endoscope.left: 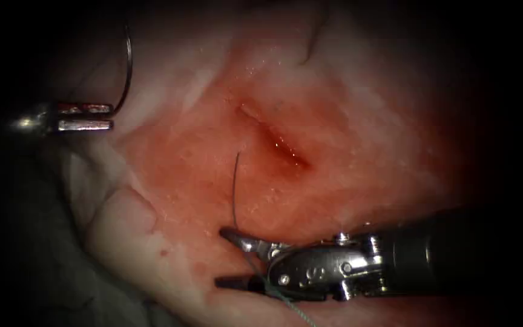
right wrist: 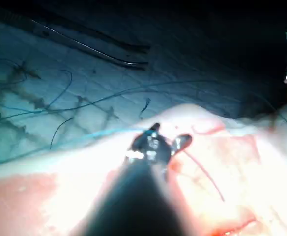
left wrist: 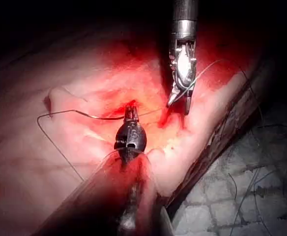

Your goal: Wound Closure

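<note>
steel needle [endoscope.left: 127,72] in shut left pincer [endoscope.left: 101,117]; right pincer [endoscope.left: 228,257] open, empty.

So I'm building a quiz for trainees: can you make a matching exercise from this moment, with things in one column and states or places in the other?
Things:
1. needle
2. left tool
3. right tool
4. cut

States or places:
A. jaws open, thread running past them
B. jaws shut on the needle near one end
C. out of the tissue, left of the cut
D. glistening with red fluid

Pairs: 1-C, 2-B, 3-A, 4-D
</note>
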Controlling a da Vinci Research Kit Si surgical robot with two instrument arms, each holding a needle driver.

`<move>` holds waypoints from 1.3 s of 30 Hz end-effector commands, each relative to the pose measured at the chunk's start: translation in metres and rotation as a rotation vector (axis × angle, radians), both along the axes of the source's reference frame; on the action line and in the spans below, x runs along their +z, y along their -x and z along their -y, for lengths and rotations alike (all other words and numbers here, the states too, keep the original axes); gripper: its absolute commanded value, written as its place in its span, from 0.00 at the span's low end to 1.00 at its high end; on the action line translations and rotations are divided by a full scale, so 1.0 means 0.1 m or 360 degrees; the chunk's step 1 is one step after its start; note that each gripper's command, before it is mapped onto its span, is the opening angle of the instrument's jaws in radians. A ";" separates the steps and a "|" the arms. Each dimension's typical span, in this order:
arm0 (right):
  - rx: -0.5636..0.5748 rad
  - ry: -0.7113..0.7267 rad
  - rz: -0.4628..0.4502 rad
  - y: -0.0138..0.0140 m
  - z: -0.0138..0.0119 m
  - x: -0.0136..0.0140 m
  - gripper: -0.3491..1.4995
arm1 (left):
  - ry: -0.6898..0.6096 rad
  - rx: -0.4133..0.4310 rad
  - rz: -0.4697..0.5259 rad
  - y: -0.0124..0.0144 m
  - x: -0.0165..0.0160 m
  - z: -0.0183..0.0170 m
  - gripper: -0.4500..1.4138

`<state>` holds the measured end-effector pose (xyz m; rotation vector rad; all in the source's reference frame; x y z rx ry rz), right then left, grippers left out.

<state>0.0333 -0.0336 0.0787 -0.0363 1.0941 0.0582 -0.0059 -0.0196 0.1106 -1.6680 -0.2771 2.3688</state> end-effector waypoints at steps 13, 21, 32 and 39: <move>-0.0065 -0.0014 0.0112 0.018 -0.010 0.008 0.98 | -0.0005 0.0009 0.0003 0.005 0.006 0.005 0.00; -0.0112 0.0154 0.0506 0.058 -0.033 0.026 0.98 | -0.0006 0.0016 0.0004 0.005 0.006 0.006 0.00; 0.0156 0.0131 0.0670 0.090 -0.073 0.042 0.96 | -0.0006 0.0020 0.0001 0.006 0.006 0.007 0.00; 0.0585 -0.0568 0.0309 0.096 -0.109 0.045 0.77 | -0.0005 0.0025 0.0001 0.007 0.008 0.008 0.00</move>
